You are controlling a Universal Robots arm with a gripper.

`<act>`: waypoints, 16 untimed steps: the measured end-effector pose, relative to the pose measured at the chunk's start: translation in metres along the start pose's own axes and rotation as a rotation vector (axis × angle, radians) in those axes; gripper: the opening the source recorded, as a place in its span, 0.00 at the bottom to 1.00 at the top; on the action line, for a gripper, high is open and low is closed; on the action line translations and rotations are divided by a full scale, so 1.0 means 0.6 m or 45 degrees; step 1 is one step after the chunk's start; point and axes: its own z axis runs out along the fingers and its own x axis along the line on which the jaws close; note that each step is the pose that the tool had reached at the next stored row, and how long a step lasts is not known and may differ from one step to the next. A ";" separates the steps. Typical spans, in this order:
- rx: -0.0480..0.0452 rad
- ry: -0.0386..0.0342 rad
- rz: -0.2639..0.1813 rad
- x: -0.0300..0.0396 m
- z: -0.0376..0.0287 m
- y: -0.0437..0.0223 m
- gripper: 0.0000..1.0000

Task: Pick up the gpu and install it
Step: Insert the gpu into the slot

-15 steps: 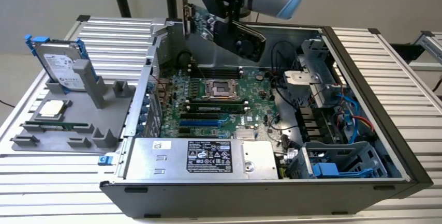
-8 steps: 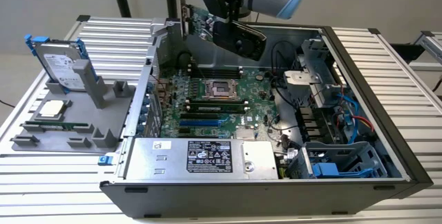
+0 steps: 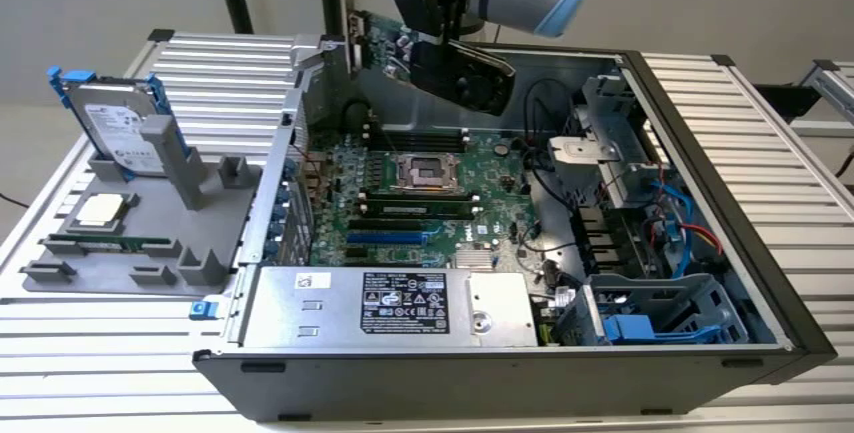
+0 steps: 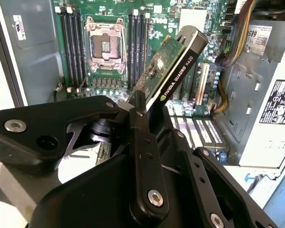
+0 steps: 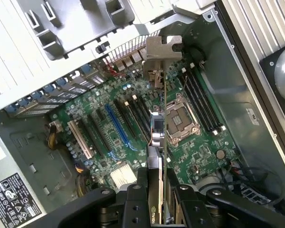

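The gpu (image 3: 407,48), a green card with a black cooler and a silver end bracket (image 3: 344,8), hangs tilted in the air above the back of the open computer case (image 3: 694,183). My gripper (image 3: 451,33) is shut on its upper edge. In the second wrist view the gpu (image 4: 173,61) sticks out from between the black fingers (image 4: 141,128) over the motherboard (image 4: 104,42). Edge-on in the first wrist view, the gpu (image 5: 156,137) has its bracket (image 5: 160,50) near the case's rear wall, above the expansion slots (image 5: 116,126), and my gripper (image 5: 156,175) clamps it.
A grey holder (image 3: 134,243) at the exterior view's left carries a hard drive with blue rails (image 3: 114,123), a processor chip (image 3: 100,211) and a memory stick (image 3: 114,243). Inside the case are the power supply (image 3: 387,303), cables (image 3: 667,223) and a blue drive cage (image 3: 654,318).
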 end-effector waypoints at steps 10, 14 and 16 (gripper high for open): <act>-0.002 0.0005 -0.025 0.000 0.000 0.000 0.00; -0.004 0.0008 -0.064 0.000 0.000 0.000 0.00; -0.006 0.0011 -0.086 0.000 0.000 0.000 0.00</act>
